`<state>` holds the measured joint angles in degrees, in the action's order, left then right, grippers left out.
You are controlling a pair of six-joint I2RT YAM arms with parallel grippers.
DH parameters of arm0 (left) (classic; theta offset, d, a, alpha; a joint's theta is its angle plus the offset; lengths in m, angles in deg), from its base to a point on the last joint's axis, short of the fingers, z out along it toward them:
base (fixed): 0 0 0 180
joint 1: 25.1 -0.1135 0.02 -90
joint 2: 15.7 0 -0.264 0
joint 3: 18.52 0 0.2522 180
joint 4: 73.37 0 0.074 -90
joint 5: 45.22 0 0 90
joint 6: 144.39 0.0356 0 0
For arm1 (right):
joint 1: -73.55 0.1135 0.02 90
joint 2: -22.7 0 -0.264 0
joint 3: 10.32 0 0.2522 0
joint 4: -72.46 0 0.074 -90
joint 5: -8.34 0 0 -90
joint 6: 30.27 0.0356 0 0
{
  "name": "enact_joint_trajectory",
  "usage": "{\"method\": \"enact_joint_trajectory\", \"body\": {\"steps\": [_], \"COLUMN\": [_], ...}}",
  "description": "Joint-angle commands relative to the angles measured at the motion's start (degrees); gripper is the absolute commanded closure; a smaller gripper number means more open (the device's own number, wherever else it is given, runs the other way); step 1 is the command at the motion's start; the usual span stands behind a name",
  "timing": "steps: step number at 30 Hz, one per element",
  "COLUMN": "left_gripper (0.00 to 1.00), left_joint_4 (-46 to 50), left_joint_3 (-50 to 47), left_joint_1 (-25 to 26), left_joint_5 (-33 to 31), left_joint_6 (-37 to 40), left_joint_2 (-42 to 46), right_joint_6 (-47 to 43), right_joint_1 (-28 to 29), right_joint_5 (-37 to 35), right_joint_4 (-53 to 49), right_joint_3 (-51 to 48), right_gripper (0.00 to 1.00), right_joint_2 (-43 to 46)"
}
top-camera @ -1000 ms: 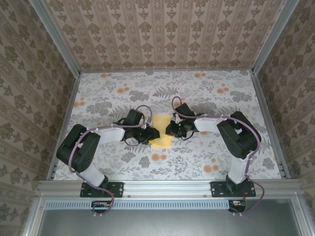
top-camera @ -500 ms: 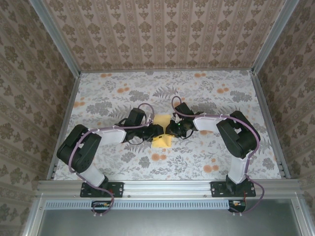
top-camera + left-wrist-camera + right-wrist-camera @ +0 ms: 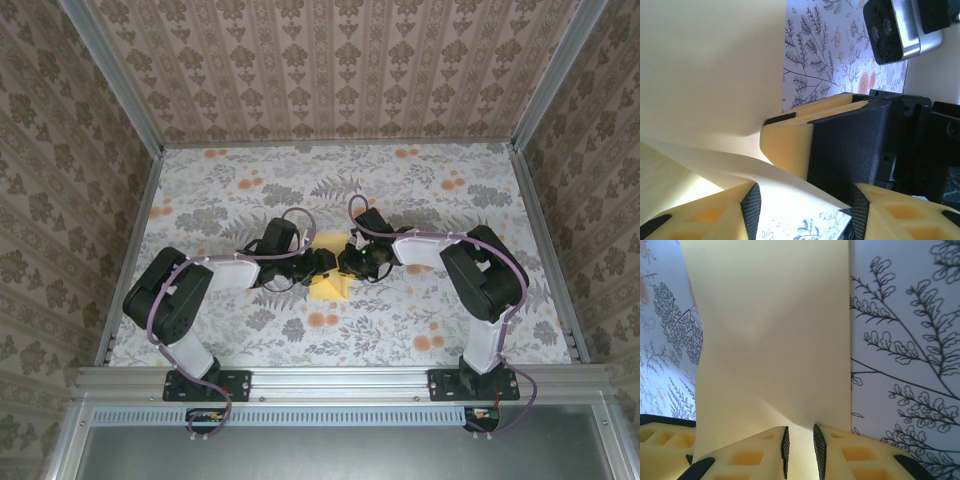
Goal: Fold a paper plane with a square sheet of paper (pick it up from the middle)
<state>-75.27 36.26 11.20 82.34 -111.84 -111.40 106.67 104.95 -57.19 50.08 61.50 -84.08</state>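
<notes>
Right end effector (image 3: 800, 445) jaws nearly closed round edge of square sheet of paper (image 3: 772, 340), real grip unclear; left end effector (image 3: 805, 206) released, straddling buckled flap at middle of worktop (image 3: 420, 190), likely freeing it so a crease can be pressed

left gripper (image 3: 324, 265) slid right to frame centre, now against right gripper (image 3: 348, 263); square sheet of paper (image 3: 330, 286) still a narrow strip, partly covered; left jaws spread wider.
</notes>
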Motion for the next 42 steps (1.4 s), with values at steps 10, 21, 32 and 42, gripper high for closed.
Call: {"method": "enact_joint_trajectory", "body": {"steps": [10, 21, 32, 42], "left_gripper": [0.38, 0.43, 0.53, 0.55], "left_joint_4": [-1.3, -1.8, -10.4, -19.3], "left_joint_3": [1.1, 0.8, -4.1, -3.6], "left_joint_1": [0.0, 0.0, 1.0, 1.3], "left_joint_5": [-0.3, -0.1, 1.4, 3.6], "left_joint_6": [0.2, -0.4, -6.1, -11.1], "left_joint_2": [-1.3, -1.0, 0.7, -2.3], "right_joint_6": [1.8, 2.4, 1.9, 1.4], "right_joint_1": [-1.9, -2.3, -2.2, -2.3], "right_joint_5": [0.8, 1.4, -0.9, -1.6], "right_joint_4": [-2.5, -1.6, -3.8, -5.2], "right_joint_3": [-1.1, -1.8, -1.4, -1.0], "right_gripper": [0.68, 0.73, 0.86, 0.87], "right_joint_2": [2.6, 2.1, -0.6, -0.8]}}
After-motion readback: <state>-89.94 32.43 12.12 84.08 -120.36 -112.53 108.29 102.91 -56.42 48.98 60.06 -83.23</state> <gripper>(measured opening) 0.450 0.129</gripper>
